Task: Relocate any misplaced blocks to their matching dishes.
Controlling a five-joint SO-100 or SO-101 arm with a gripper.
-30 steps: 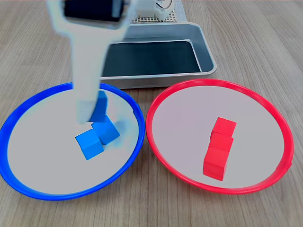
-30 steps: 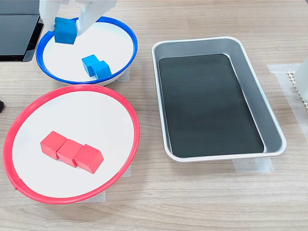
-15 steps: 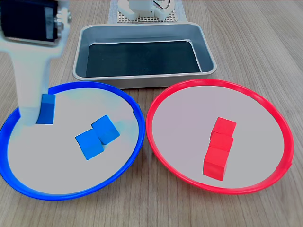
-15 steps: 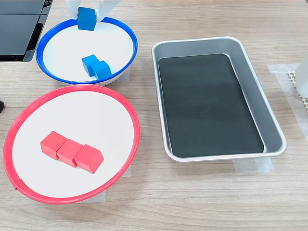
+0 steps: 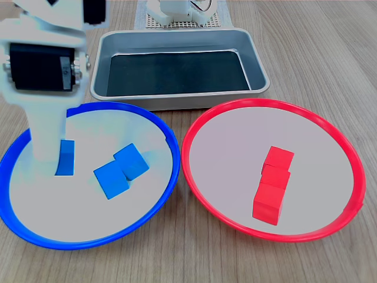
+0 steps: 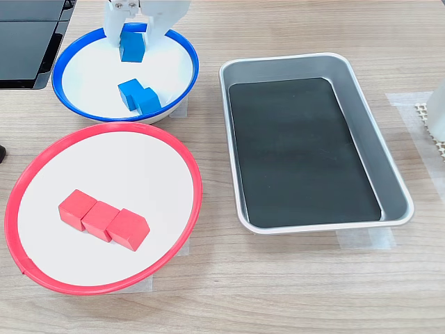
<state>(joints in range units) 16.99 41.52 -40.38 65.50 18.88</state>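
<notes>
We see the hand (image 6: pixel 132 43) pinching a blue cube (image 6: pixel 131 46) between its two fingers, low over the blue-rimmed plate (image 6: pixel 189 54), toward twelve o'clock of the plate in the second exterior view; whether the cube already rests on the plate we cannot tell. Two more blue cubes (image 6: pixel 139 96) sit touching near the plate's centre, just apart from the held one. In the red-rimmed plate (image 6: pixel 191 170) three red cubes (image 6: pixel 103 220) lie in a touching row across its centre. The metal tray (image 6: pixel 389 160) on the wooden worktop (image 6: pixel 292 285) holds nothing.

We judge these cubes light, rigid and glossy, so likely a little slippery: flat opposite faces are where we would take hold, squarely and at mid-height, as the fingers appear to here. Corners would let a cube twist out. Released low, it should settle without bouncing toward its neighbours. Every cube looks matched to its dish.
</notes>
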